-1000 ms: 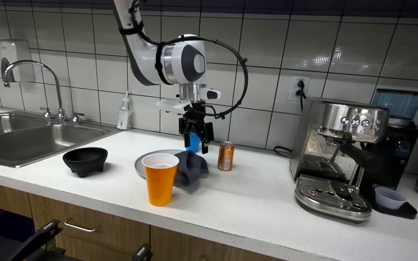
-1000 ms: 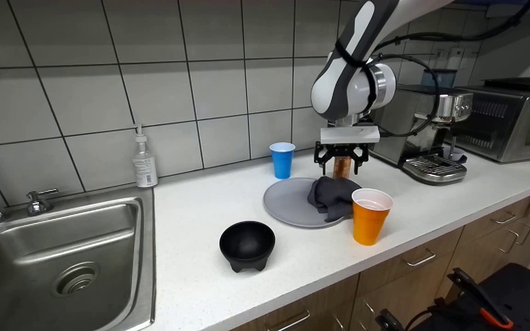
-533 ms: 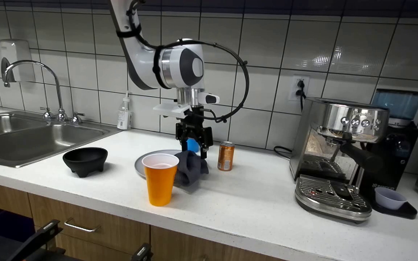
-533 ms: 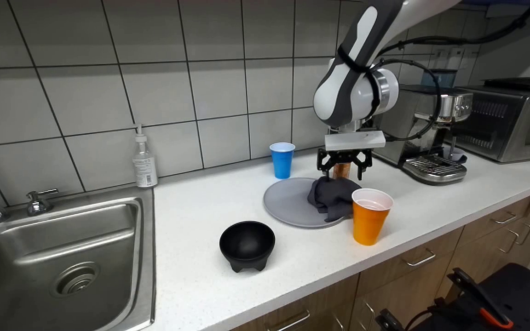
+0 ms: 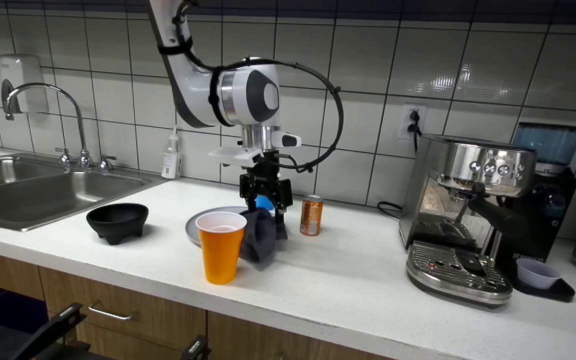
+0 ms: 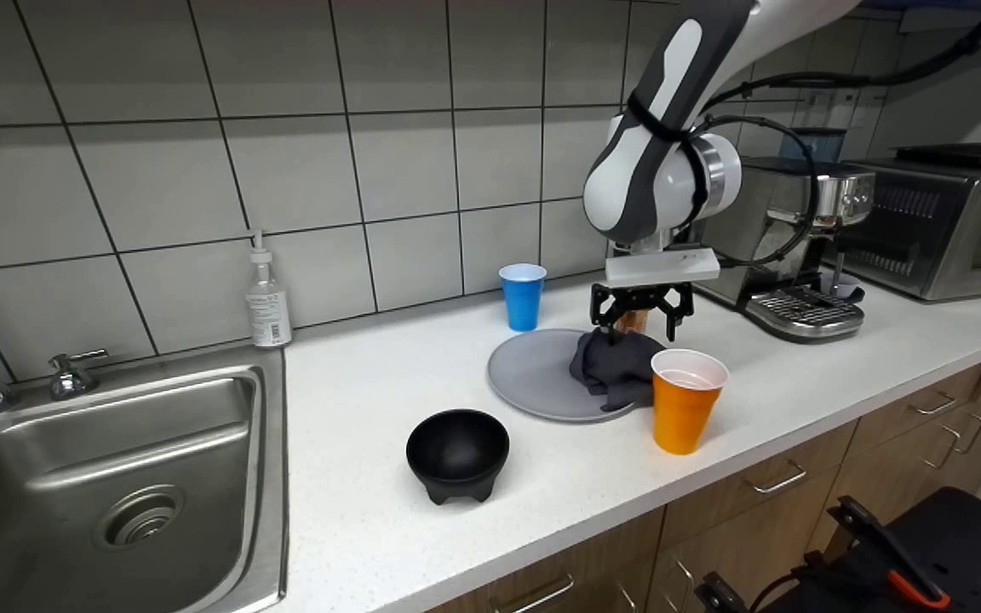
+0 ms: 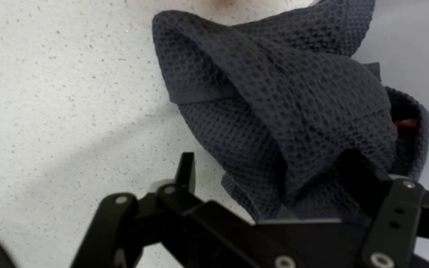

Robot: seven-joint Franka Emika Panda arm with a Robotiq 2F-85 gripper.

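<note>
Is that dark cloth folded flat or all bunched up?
Bunched up: the dark cloth lies in a raised, crumpled heap with loose, overlapping folds, partly on the gray plate.

Beneath the gripper, a cloth lies partly on a plate; rightward, in an exterior view, stands a can.

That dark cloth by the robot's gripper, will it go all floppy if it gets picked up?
Probably floppy: the cloth lies crumpled in soft folds, so it should sag when lifted. Its bumpy weave looks grippy, so it may not slip easily. A red bit shows inside one fold; if loose, it might fall out.
</note>
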